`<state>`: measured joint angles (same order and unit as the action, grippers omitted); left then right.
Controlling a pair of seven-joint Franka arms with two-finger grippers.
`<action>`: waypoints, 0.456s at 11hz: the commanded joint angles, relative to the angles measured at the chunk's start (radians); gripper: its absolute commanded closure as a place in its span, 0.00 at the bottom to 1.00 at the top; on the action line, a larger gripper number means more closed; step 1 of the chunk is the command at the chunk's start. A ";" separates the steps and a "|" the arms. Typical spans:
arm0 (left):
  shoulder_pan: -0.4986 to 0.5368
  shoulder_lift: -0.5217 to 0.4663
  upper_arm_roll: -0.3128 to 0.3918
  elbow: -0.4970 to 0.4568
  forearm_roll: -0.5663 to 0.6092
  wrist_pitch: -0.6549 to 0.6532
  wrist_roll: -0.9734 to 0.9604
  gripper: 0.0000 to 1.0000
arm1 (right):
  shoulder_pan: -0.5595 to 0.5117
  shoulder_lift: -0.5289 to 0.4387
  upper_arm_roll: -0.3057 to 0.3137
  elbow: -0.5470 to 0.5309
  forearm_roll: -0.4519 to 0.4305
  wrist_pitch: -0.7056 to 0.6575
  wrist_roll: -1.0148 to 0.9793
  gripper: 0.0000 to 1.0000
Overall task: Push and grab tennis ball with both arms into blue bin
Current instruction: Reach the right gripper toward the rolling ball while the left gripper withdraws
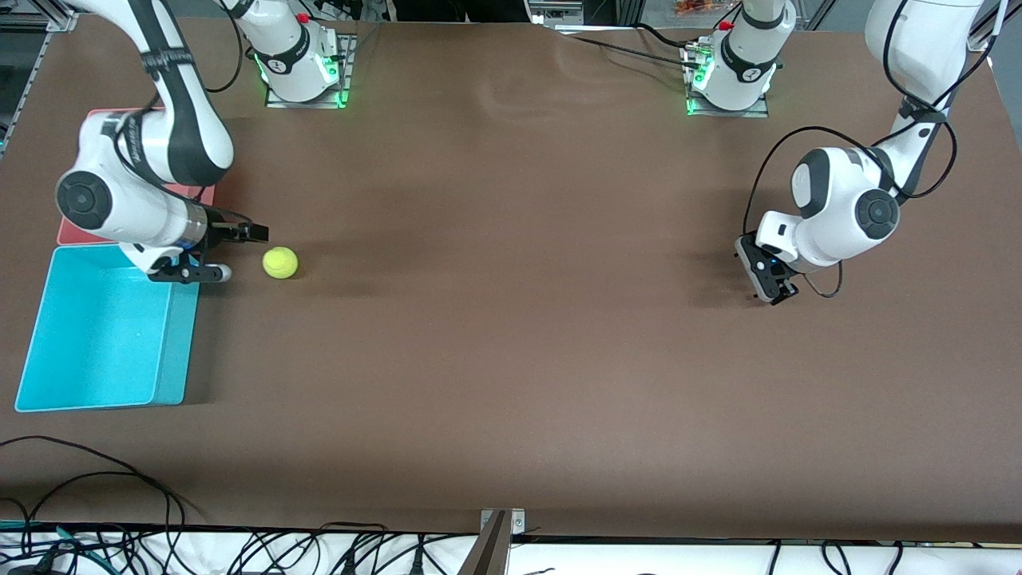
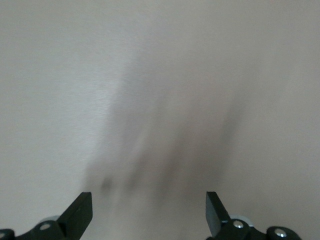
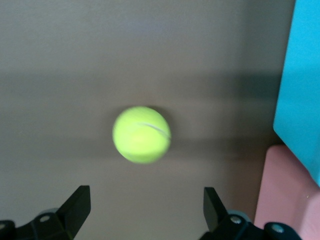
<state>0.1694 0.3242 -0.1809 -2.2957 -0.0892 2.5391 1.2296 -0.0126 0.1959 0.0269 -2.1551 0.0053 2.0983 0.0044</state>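
Observation:
The yellow-green tennis ball [image 1: 280,262] lies on the brown table, just off the blue bin's [image 1: 48,335] corner toward the left arm's end. My right gripper [image 1: 242,254] hovers high at that corner, open, its fingers pointing at the ball with a gap left. In the right wrist view the tennis ball [image 3: 142,134] sits ahead of the open right gripper [image 3: 145,200], not between the fingers, with the blue bin [image 3: 302,90] at the edge. My left gripper [image 1: 776,295] hangs open over bare table at the left arm's end, and in its own view the left gripper [image 2: 149,205] holds nothing.
A pink bin [image 1: 76,231] stands against the blue bin, farther from the front camera and mostly hidden under the right arm; the pink bin [image 3: 285,200] also shows in the right wrist view. Cables lie along the table's front edge [image 1: 239,531].

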 commanded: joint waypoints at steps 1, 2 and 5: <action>0.001 -0.118 0.014 0.012 0.008 -0.016 0.011 0.00 | -0.027 0.080 -0.004 -0.006 -0.004 0.173 -0.052 0.00; -0.008 -0.170 0.043 0.013 0.009 -0.017 0.014 0.00 | -0.038 0.109 -0.004 -0.006 -0.004 0.208 -0.064 0.00; -0.025 -0.308 0.047 0.013 0.009 -0.043 0.010 0.00 | -0.108 0.204 -0.010 -0.006 -0.005 0.284 -0.170 0.00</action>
<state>0.1696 0.1417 -0.1444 -2.2580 -0.0892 2.5335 1.2307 -0.0645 0.3404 0.0138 -2.1657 0.0038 2.3394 -0.0914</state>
